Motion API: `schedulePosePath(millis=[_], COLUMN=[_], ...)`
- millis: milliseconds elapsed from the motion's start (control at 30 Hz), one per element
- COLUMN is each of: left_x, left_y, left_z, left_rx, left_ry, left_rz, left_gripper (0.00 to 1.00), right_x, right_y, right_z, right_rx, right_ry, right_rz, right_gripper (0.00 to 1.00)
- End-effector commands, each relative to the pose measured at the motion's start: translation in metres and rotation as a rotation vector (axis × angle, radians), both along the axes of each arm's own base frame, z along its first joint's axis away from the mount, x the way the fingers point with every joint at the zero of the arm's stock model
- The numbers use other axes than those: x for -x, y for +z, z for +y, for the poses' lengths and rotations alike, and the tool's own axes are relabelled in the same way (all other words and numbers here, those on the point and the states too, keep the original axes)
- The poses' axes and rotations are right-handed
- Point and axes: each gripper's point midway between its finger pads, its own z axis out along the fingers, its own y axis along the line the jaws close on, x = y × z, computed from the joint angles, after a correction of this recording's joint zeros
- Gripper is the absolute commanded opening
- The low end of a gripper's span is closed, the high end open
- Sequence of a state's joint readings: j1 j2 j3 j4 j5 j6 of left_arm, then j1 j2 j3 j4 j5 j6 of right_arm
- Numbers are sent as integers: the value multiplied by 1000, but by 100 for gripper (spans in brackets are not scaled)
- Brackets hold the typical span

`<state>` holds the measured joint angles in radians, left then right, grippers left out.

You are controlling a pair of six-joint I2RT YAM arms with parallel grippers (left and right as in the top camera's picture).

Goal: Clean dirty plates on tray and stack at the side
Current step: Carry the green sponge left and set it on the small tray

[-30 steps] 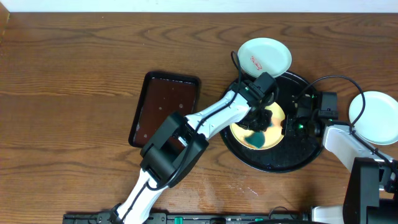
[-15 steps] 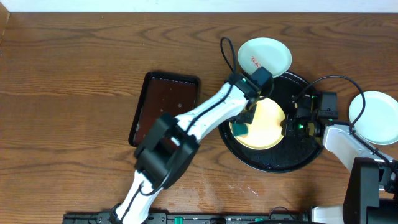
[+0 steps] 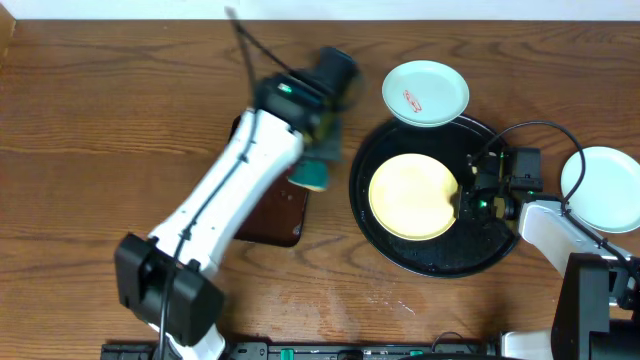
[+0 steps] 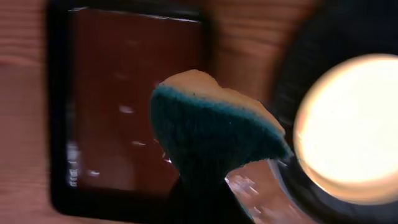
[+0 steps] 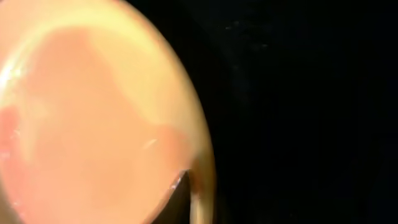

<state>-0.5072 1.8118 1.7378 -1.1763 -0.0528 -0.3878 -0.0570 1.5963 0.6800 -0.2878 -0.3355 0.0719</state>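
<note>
The pale yellow plate lies on the round black tray; it fills the left of the right wrist view. My right gripper is shut on the yellow plate's right rim. My left gripper is shut on a green sponge and holds it above the right edge of the brown rectangular tray; the sponge fills the middle of the left wrist view. A mint-white plate with a red smear rests at the black tray's far edge. Another mint-white plate lies at the right.
The brown rectangular tray lies left of the black tray on the wooden table. A cable loops above my right arm. The left arm stretches diagonally from the front left.
My left gripper lifted the sponge off the yellow plate and swung left to above the brown tray. The yellow plate now shows uncovered. My right gripper stayed on the plate's rim.
</note>
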Motion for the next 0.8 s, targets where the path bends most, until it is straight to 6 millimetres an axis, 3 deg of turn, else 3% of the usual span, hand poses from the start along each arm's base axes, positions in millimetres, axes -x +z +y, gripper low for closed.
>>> schedulePosePath(millis=[0, 133, 233, 367, 533, 600, 767], left_x=[1, 6, 9, 7, 7, 8, 16], left_y=[-41, -81, -85, -78, -61, -52, -23], left_z=[43, 65, 77, 89, 90, 90, 91], left_rx=[-69, 5, 34, 42, 58, 66, 93], left_ry=[61, 98, 141, 166, 167, 166, 161], left_rz=[91, 169, 205, 187, 145, 121, 57], left_gripper=[8, 9, 13, 17, 37, 44, 50], right_x=[29, 29, 25, 20, 25, 24, 20], right_y=[-25, -16, 0, 30, 71, 88, 133], right_z=[5, 12, 12, -6, -31, -31, -24], right_rx=[4, -33, -31, 87, 307, 354, 418], right_ry=[15, 27, 27, -43, -131, -135, -138], right_rz=[116, 111, 76, -1, -118, -185, -368], right_gripper=[1, 1, 1, 1, 1, 1, 1])
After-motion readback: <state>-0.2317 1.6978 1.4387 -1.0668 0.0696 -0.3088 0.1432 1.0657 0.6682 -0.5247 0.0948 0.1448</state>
